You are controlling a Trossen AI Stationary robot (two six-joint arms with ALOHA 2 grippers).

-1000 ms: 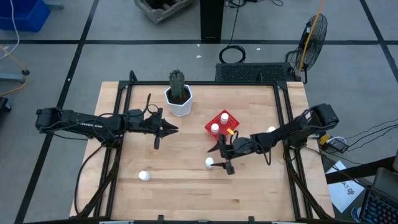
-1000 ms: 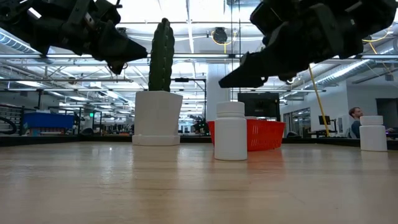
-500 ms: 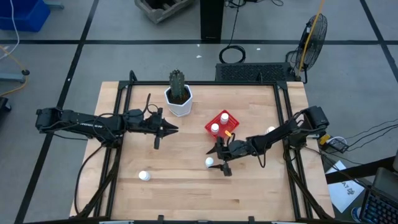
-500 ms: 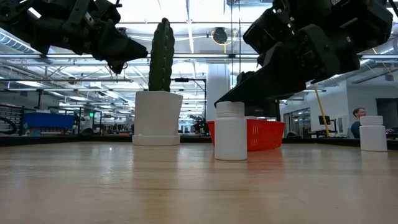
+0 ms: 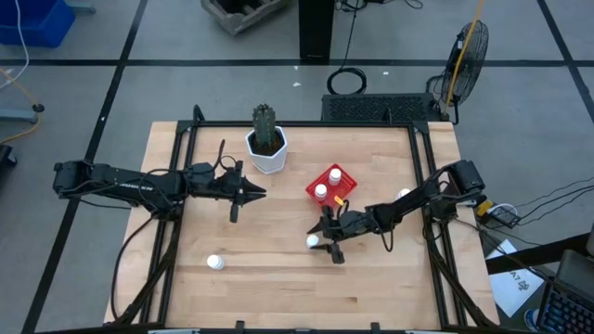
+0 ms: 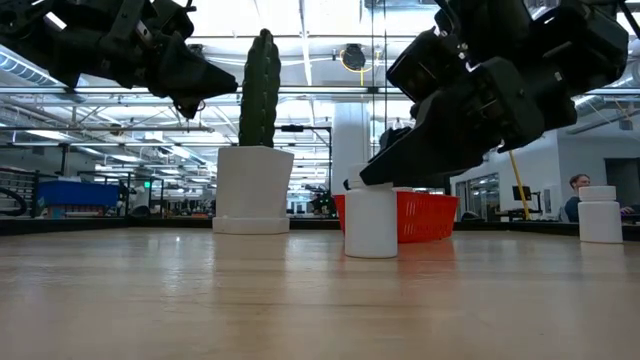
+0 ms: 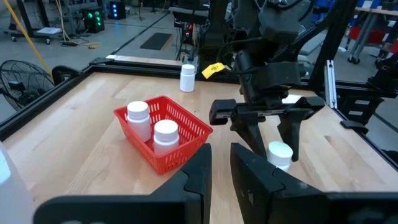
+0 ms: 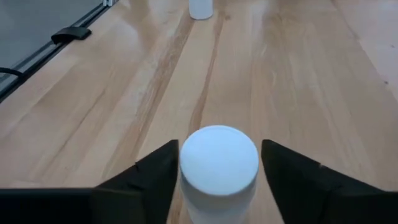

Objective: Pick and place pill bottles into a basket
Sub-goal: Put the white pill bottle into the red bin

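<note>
My right gripper (image 5: 325, 237) is open and low over a white pill bottle (image 5: 314, 242) that stands upright on the table. Its two fingers stand on either side of the bottle's cap (image 8: 219, 158), near its top (image 6: 371, 190). The red basket (image 5: 331, 184) stands just beyond it and holds two bottles (image 7: 152, 127). Another bottle (image 5: 215, 263) stands at the near left, and one more (image 5: 405, 195) at the right. My left gripper (image 5: 258, 193) is shut and empty, held above the table's left half.
A white faceted pot with a green cactus (image 5: 267, 148) stands at the far middle of the table, left of the basket. Black frame rails (image 5: 176, 223) run along the table's left and right sides. Bare wood lies along the near edge.
My right gripper has gone down and a little toward the table's left edge, onto the standing bottle. Its open fingers now stand on either side of the cap. The bottle has not moved.
</note>
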